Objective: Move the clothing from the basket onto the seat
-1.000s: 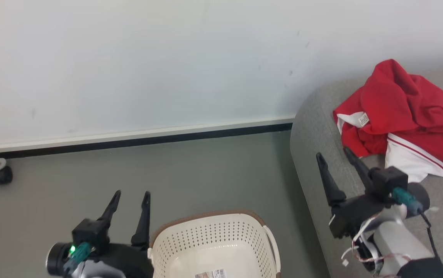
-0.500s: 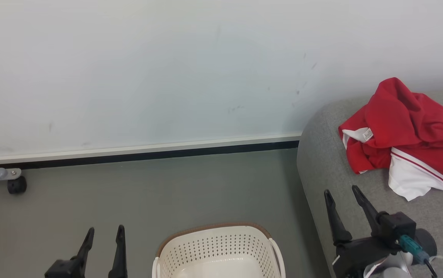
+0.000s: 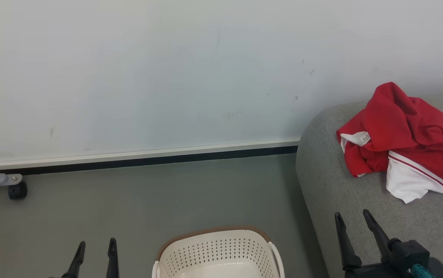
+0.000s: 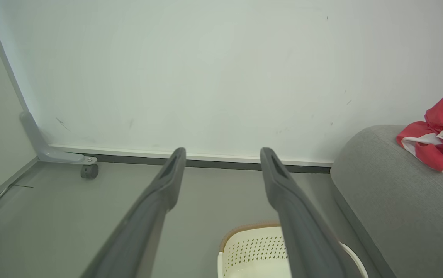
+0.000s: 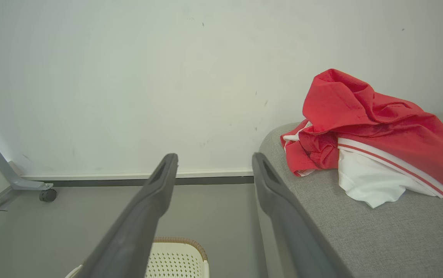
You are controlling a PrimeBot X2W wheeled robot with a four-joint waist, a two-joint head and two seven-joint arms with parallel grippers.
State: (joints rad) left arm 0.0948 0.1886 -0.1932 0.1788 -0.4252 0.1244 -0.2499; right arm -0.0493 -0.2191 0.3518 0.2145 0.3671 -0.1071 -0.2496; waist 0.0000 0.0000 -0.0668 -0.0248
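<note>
I'm seeing my left gripper [image 3: 96, 247] and right gripper [image 3: 352, 213] both hanging released. The clothing [image 3: 403, 131] is lying on the seat [image 3: 333, 200] just beyond the right gripper's fingertips, its neck label [image 3: 365, 138] too small for reading. The basket [image 3: 217, 251] is sitting between the grippers, and a caster wheel [image 3: 16, 190] is standing off to the left gripper's left.

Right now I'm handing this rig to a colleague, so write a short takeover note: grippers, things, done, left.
Left gripper: open, holding nothing, left of the cream-white perforated plastic basket with brown rim.
Right gripper: open, holding nothing, at the near edge of the large grey woven-fabric seat cushion.
Red sports clothing with white panels: heaped on the seat, apart from both grippers.
Basket: on the grey floor beside the seat; its visible part holds no clothing.
Done: clothing is on the seat. Left: check the basket's hidden bottom.
</note>
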